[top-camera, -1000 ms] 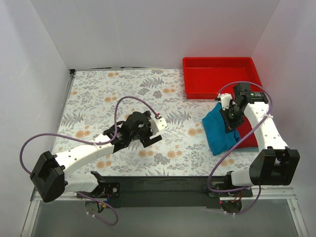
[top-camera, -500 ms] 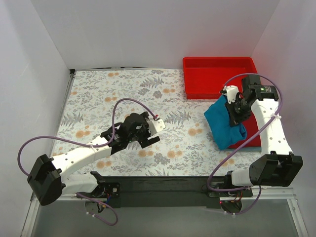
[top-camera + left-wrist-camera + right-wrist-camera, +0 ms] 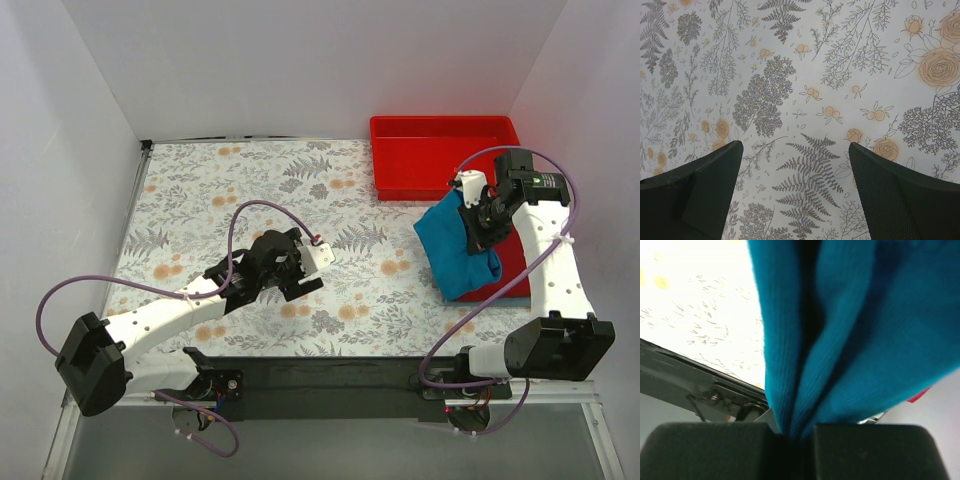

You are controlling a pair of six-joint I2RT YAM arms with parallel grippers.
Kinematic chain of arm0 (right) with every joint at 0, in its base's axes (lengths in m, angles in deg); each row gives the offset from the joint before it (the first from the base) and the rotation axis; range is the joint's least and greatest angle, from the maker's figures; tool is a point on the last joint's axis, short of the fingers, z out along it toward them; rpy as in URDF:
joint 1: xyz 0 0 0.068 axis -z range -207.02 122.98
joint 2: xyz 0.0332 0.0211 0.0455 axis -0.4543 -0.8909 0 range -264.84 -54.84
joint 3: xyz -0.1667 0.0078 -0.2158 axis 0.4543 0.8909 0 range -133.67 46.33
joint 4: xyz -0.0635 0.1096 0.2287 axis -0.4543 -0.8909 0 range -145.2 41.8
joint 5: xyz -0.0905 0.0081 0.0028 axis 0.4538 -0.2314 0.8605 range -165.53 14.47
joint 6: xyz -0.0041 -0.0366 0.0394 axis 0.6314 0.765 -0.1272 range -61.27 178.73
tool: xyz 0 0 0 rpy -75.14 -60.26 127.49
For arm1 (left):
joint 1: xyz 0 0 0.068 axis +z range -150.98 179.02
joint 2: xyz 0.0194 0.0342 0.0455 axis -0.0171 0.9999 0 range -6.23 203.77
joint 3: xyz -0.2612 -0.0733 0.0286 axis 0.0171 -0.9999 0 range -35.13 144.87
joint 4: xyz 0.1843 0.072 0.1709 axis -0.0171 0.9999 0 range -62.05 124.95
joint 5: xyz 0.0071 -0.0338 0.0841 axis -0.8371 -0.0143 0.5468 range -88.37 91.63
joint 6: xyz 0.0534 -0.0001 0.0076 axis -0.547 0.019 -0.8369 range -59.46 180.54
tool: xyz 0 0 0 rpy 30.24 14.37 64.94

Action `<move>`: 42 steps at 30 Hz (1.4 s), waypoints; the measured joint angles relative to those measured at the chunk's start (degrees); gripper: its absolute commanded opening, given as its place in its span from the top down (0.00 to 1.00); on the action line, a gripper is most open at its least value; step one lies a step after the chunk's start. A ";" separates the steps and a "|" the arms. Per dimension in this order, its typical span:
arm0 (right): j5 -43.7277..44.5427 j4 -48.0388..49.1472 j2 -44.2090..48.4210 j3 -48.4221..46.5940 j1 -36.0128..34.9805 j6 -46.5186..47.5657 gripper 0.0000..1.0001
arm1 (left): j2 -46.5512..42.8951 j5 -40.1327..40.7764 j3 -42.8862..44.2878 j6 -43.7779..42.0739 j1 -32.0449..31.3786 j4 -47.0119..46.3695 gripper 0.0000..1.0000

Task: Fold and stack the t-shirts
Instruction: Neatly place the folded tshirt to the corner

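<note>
your right tool (image 3: pixel 799 437) has the teal shirt (image 3: pixel 452 255) pinched.
left tool (image 3: pixel 795 185) hangs wide apart over the worktop (image 3: pixel 200 190).

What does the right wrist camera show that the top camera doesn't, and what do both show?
Only the right wrist view: the right arm's jaws shut on bunched folds of the teal-blue soft cloth t-shirt, with its knit texture visible. Only the top view: the rigid red plastic tray at the far right, and the left arm's jaws open over the floral-patterned table cover, holding nothing. Both: the teal-blue t-shirt in the right arm's grip and some floral cover.
</note>
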 measured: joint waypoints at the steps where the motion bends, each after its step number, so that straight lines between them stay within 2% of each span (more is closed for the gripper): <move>1: 0.07 0.00 -0.22 0.00 0.13 0.44 0.99 | 0.00 0.00 0.00 0.00 0.00 0.00 0.13; 12: 1.49 0.02 -5.09 -0.48 3.98 4.96 0.99 | 0.00 -0.44 -0.02 0.02 0.17 1.62 0.13; 21: 1.16 0.35 -7.93 -0.48 10.91 10.40 0.99 | 0.02 -0.74 0.00 0.00 0.24 3.02 0.13; 34: -0.35 7.06 -15.04 1.60 18.84 17.73 0.99 | 0.15 -3.85 2.95 0.55 0.26 6.82 0.13; 37: -0.39 9.38 -16.15 3.56 19.61 18.56 0.88 | 0.39 -4.07 3.74 0.68 0.26 7.37 0.13; 40: -0.24 11.23 -16.92 5.64 20.52 19.10 0.65 | 0.83 -4.07 4.00 1.11 0.26 7.85 0.13; 41: -0.22 11.80 -17.14 6.14 20.96 19.23 0.53 | 0.98 -4.07 4.11 1.33 0.37 8.20 0.13; 42: -0.07 12.22 -17.35 6.36 21.46 19.21 0.50 | 1.07 -4.20 4.22 1.75 0.61 8.66 0.13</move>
